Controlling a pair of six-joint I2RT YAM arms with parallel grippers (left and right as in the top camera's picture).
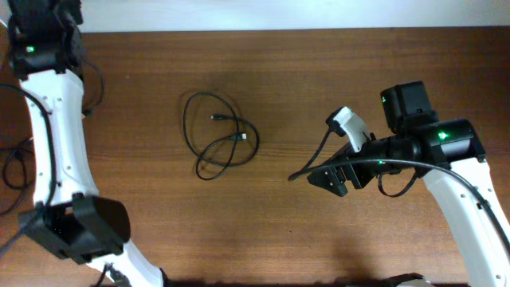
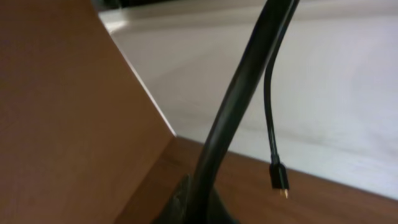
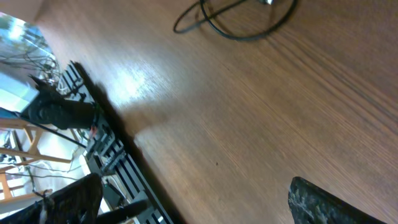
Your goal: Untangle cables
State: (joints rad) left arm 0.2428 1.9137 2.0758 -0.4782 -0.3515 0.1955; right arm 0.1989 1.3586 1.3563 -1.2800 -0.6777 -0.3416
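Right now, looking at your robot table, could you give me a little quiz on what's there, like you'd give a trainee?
1. True or false: the right gripper is holding the tangled cables.
2. Where do those cables lie? A: near the middle of the wooden table. B: hanging from the right arm. C: on the floor.
3. Fill in: in the left wrist view, a small plug hangs on a thin ____ cord.

Key: 1 false, its jaws stand open, apart from the cables; 2 A; 3 black.
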